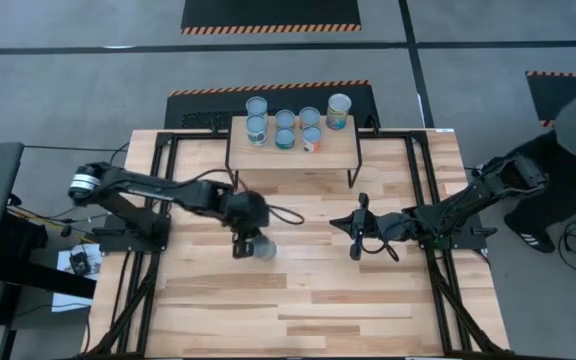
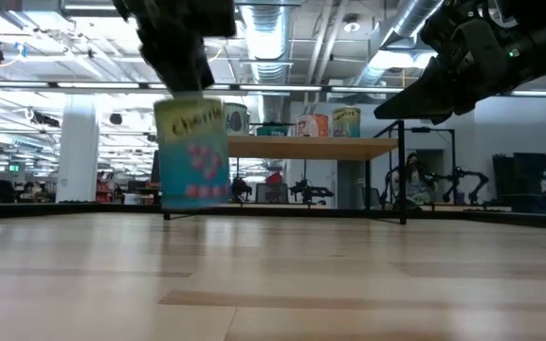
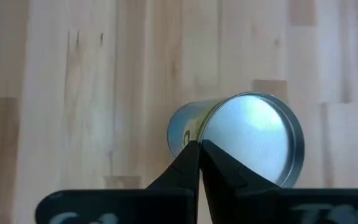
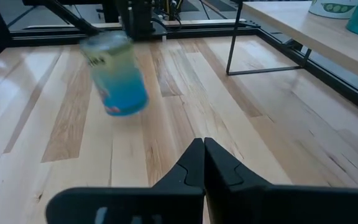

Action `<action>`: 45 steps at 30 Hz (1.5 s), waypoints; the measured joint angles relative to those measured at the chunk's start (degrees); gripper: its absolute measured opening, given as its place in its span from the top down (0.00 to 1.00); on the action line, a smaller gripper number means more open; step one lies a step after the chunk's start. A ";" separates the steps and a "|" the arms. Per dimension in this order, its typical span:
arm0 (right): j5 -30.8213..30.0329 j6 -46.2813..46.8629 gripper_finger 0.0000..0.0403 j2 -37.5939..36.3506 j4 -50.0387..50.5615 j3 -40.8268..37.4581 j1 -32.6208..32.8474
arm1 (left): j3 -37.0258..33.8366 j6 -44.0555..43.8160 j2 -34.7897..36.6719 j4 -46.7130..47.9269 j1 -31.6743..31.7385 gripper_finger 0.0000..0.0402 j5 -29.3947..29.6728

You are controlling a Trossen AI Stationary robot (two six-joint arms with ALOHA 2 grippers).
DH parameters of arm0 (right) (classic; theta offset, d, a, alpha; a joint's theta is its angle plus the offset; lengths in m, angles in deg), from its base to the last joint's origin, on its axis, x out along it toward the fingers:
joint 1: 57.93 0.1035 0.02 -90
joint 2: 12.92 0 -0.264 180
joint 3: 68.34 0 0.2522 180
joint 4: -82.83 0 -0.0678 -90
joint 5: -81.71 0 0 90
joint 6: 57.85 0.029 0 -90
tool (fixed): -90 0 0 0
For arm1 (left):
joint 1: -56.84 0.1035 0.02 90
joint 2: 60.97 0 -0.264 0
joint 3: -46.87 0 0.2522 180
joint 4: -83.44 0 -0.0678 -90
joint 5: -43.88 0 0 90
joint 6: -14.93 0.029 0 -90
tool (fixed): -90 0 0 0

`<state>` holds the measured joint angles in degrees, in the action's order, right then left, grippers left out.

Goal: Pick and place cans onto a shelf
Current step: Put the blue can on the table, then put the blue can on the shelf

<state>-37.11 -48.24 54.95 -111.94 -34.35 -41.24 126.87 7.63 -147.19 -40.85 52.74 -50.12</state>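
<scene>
A can with a yellow, pink and blue label hangs over the middle of the table, seen also as a can in the right wrist view. My left gripper is shut on it from above. The shelf stands at the table's far edge on thin black legs and carries several cans standing upright on their bases. My right gripper hovers shut, right of the held can, with nothing between its fingers. My left gripper pinches the rim of the can's shiny round top between its two fingertips. The fingers slant down at it from above. The can hangs below the fingers, a little tilted and clear of the table.
Bare plank tabletop lies in front of the shelf and toward the near edge. The shelf's black legs stand beyond my right gripper. Black frame rails run along both sides of the table.
</scene>
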 joint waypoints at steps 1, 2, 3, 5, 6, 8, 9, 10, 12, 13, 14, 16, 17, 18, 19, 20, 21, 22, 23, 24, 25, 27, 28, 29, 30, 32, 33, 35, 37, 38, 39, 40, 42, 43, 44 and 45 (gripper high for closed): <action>0.02 0.00 0.96 0.00 0.03 0.00 0.00 | 0.98 0.88 -1.62 0.72 0.67 1.00 -0.02; 0.00 0.00 0.96 0.00 0.15 0.00 0.00 | 2.11 1.75 -3.19 1.35 1.32 1.00 -0.07; 0.00 0.00 0.96 0.00 0.27 0.00 0.00 | 3.25 2.84 -4.71 2.06 1.95 1.00 -0.10; 0.00 0.01 0.96 0.00 0.36 0.02 0.00 | 5.40 5.35 -7.22 3.54 3.12 1.00 -0.18; 0.02 0.02 0.96 0.00 0.46 0.02 0.00 | 6.41 6.43 -8.37 4.23 3.76 1.00 -0.16; 0.00 0.02 0.96 0.00 0.48 0.02 0.00 | 8.05 7.87 -10.19 4.50 4.85 1.00 -0.14; 0.00 0.02 0.96 0.00 0.48 0.02 0.00 | 8.87 8.44 -10.88 4.88 5.41 1.00 -0.16; 0.00 0.02 0.96 0.00 0.55 0.02 0.00 | 9.63 8.91 -11.36 4.85 5.96 1.00 -0.09; 0.00 0.02 0.96 0.00 0.76 0.02 0.00 | 10.28 9.69 -11.59 4.64 7.04 1.00 0.00; 0.00 0.03 0.96 0.00 0.78 0.02 0.00 | 10.46 9.94 -11.67 4.64 7.57 1.00 0.21; 0.00 0.07 0.96 0.00 0.95 0.04 0.00 | 10.78 10.08 -11.97 4.43 8.11 1.00 0.38; 0.00 0.31 0.96 0.00 1.31 0.04 0.00 | 10.84 10.07 -12.16 4.69 9.31 1.00 0.40; 0.00 0.40 0.96 0.00 1.30 0.04 0.00 | 10.84 10.06 -12.16 4.90 9.78 1.00 0.39; 0.00 0.46 0.96 0.00 1.40 0.04 0.00 | 10.85 10.10 -12.27 4.66 10.22 1.00 0.33; 0.01 0.48 0.96 0.00 1.52 0.04 0.00 | 10.90 10.23 -12.48 4.45 10.63 1.00 0.31; 0.00 0.49 0.96 0.00 1.51 0.04 0.00 | 10.89 10.29 -12.70 4.50 10.90 1.00 0.34; 0.00 0.51 0.96 0.00 1.45 0.04 0.00 | 10.86 10.29 -12.80 4.75 11.12 1.00 0.25; 0.00 0.52 0.96 0.00 1.51 0.04 0.00 | 10.86 10.41 -13.00 4.60 11.18 1.00 0.20; 0.00 0.52 0.96 0.00 1.52 0.04 0.00 | 10.86 10.66 -13.14 4.14 11.25 1.00 0.16; 0.00 0.52 0.96 0.00 1.51 0.04 0.00 | 10.86 10.74 -13.27 4.21 11.23 1.00 0.16; 0.00 0.52 0.96 0.00 1.46 0.04 0.00 | 10.86 10.74 -13.29 4.38 11.23 1.00 0.15; 0.02 0.52 0.96 0.00 1.51 0.04 0.00 | 10.86 10.74 -13.29 3.82 11.23 1.00 0.13; 0.00 0.53 0.96 0.00 1.48 0.04 0.00 | 10.86 10.74 -13.29 3.48 11.23 0.99 0.14; 0.00 0.55 0.96 0.00 1.47 0.04 0.00 | 10.86 10.72 -13.29 3.38 11.23 0.98 0.14; 0.00 0.55 0.96 0.00 1.51 0.04 0.00 | 10.86 10.72 -13.29 3.43 11.23 0.97 0.14; 0.00 0.55 0.96 0.00 1.48 0.04 0.00 | 10.86 10.72 -13.29 3.50 11.23 0.95 0.14; 0.01 0.55 0.96 0.00 1.49 0.04 0.00 | 10.86 10.72 -13.29 3.59 11.26 0.94 0.14; 0.00 0.56 0.96 0.00 1.49 0.04 0.00 | 10.86 10.82 -13.29 3.51 11.23 0.91 0.13; 0.01 0.57 0.96 0.00 1.50 0.04 0.00 | 10.86 11.13 -13.29 3.55 11.23 0.89 0.12; 0.01 0.57 0.96 0.00 1.49 0.04 0.00 | 10.86 11.17 -13.29 3.55 11.23 0.88 0.12; 0.01 0.57 0.96 0.00 1.49 0.04 0.00 | 10.86 11.42 -13.29 3.55 11.23 0.87 0.13; 0.00 0.57 0.96 0.00 1.49 0.04 0.00 | 10.86 11.69 -13.29 3.57 11.23 0.86 0.13; 0.02 0.55 0.96 0.00 1.49 0.04 0.00 | 10.85 12.22 -12.86 3.83 11.23 0.84 0.13; 0.00 0.55 0.96 0.00 1.49 0.04 0.00 | 10.86 12.52 -12.45 3.91 11.23 0.83 0.12; 0.00 0.55 0.96 0.00 1.50 0.04 0.00 | 10.86 12.66 -11.80 3.86 11.23 0.83 0.14; 0.00 0.52 0.96 0.00 1.53 0.04 0.00 | 10.87 12.66 -11.21 3.87 11.23 0.82 0.14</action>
<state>-37.11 -47.72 54.95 -110.41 -34.31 -41.24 137.73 20.29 -158.40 -36.98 63.97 -49.98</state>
